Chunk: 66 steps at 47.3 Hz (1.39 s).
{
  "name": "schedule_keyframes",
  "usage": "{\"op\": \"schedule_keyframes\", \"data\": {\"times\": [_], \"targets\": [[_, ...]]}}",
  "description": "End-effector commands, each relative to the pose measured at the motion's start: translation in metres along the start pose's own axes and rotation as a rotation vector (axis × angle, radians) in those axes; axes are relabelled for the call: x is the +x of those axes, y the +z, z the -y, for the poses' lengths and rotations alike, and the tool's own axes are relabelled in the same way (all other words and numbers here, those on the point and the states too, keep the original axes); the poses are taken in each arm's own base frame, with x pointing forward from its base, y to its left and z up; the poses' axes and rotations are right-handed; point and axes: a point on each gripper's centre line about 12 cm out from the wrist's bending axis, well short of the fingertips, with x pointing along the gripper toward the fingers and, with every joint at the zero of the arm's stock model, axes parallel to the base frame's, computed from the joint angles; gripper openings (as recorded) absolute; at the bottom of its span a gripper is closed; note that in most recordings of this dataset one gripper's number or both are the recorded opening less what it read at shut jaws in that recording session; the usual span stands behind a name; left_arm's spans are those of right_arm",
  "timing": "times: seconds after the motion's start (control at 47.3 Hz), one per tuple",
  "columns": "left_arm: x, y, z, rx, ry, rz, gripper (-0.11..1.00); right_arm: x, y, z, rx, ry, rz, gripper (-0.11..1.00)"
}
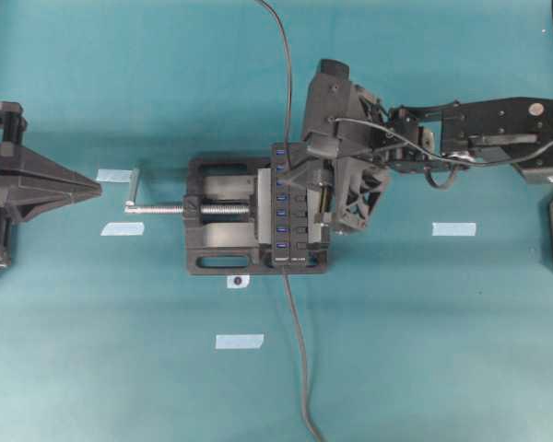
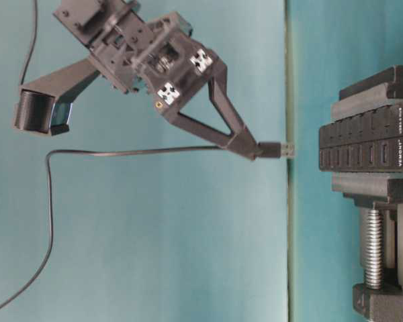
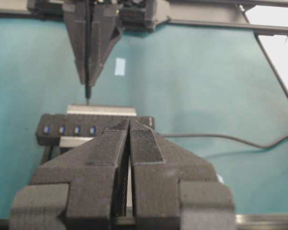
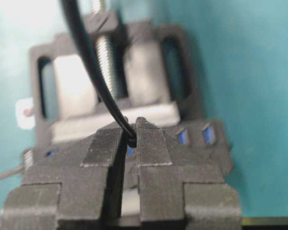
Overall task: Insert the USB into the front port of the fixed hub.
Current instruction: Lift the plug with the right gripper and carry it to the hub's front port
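Observation:
The fixed hub [image 1: 283, 210] is a narrow black bar with blue ports, clamped in a black vise [image 1: 223, 221]. My right gripper [image 1: 288, 170] hovers over the hub's far end, shut on the USB [image 2: 279, 149]. The plug sticks out past the fingertips [image 2: 250, 147]. A clear gap separates the plug from the hub [image 2: 369, 144]. In the right wrist view the thin cable [image 4: 86, 52] enters the shut gripper [image 4: 131, 127], and the plug is hidden below the fingers. My left gripper [image 1: 94, 190] rests shut and empty at the far left, pointing at the hub [image 3: 86, 129].
The vise's silver screw and crank [image 1: 138, 204] stick out to the left. A second cable [image 1: 300, 368] runs from the hub's near end to the front edge. Pale tape strips [image 1: 239, 341] [image 1: 453, 228] [image 1: 113, 175] lie on the teal table.

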Motion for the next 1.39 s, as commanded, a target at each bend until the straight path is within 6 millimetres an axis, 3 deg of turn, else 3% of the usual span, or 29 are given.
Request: {"op": "schedule_keyframes", "data": {"times": [0.0, 0.697, 1.035, 1.373], "targets": [[0.001, 0.005, 0.001, 0.002, -0.003, 0.018, 0.0, -0.017, 0.02, -0.007, 0.016, 0.016, 0.057, 0.02], [0.001, 0.01, 0.001, 0.0, -0.003, 0.031, 0.0, -0.038, 0.039, -0.041, 0.057, 0.088, 0.085, 0.02], [0.001, 0.008, 0.0, 0.0, -0.002, 0.026, 0.0, -0.035, 0.033, -0.043, 0.049, 0.085, 0.05, 0.02], [0.001, 0.007, 0.001, 0.0, -0.003, 0.026, 0.0, -0.018, 0.018, -0.054, 0.029, 0.101, 0.012, 0.02]]}}
